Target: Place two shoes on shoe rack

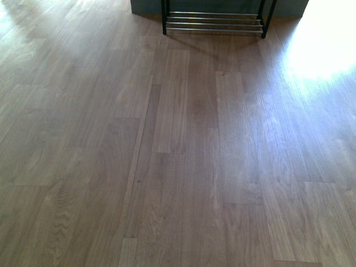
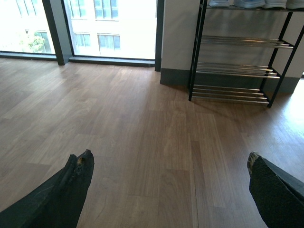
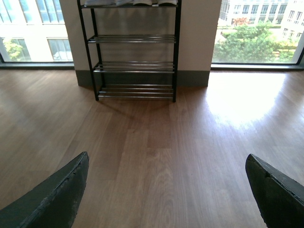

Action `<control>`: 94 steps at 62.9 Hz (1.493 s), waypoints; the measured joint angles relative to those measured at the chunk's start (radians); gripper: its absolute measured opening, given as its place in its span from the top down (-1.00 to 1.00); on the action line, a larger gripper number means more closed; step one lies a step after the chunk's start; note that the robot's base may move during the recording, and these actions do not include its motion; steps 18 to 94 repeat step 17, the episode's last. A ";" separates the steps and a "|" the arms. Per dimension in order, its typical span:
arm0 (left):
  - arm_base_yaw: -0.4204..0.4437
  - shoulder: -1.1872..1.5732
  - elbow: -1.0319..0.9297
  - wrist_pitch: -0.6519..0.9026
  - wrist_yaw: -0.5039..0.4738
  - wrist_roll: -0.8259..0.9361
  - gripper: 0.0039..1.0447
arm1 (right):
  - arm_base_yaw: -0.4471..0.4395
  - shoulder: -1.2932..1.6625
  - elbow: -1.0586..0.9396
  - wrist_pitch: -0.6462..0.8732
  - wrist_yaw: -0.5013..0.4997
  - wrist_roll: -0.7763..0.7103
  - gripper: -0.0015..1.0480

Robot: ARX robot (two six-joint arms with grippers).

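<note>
The shoe rack (image 3: 135, 66), black frame with chrome bars, stands against a white wall pillar across the wooden floor. Its lowest tier shows at the top of the front view (image 1: 214, 23); it also shows in the left wrist view (image 2: 237, 69). White soles of shoes (image 3: 130, 2) rest on its top tier, also seen in the left wrist view (image 2: 249, 4); I cannot tell which shoes they are. The lower tiers hold nothing. My left gripper (image 2: 168, 159) is open and empty above bare floor. My right gripper (image 3: 166, 161) is open and empty above bare floor. Neither arm shows in the front view.
Wooden plank floor (image 1: 178, 156) stretches between me and the rack. Large windows (image 2: 109, 28) flank the pillar on both sides (image 3: 259, 33). Bright sunlight glares on the floor at the right (image 1: 322, 50).
</note>
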 joint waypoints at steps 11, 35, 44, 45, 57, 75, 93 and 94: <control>0.000 0.000 0.000 0.000 0.000 0.000 -0.83 | 0.000 0.000 0.000 0.000 0.000 0.000 -0.82; 0.000 0.000 0.000 0.000 0.000 0.000 -0.83 | 0.000 0.000 0.000 0.000 0.000 0.000 -0.82; 0.000 0.000 0.000 0.000 0.000 0.000 -0.83 | 0.000 0.000 0.000 0.000 0.000 0.000 -0.82; 0.000 0.000 0.000 0.000 0.000 0.000 -0.83 | 0.000 0.000 0.000 0.000 0.000 0.000 -0.82; 0.000 0.000 0.000 0.000 0.000 0.000 -0.83 | 0.000 0.000 0.000 0.000 0.000 0.000 -0.82; 0.000 0.000 0.000 0.000 0.000 0.000 -0.83 | 0.000 0.000 0.000 0.000 0.000 0.000 -0.82; 0.000 0.000 0.000 0.000 0.000 0.000 -0.83 | 0.000 0.000 0.000 0.000 0.000 0.000 -0.82; 0.000 0.000 0.000 0.000 0.000 0.000 -0.83 | 0.000 0.000 0.000 0.000 0.000 0.000 -0.82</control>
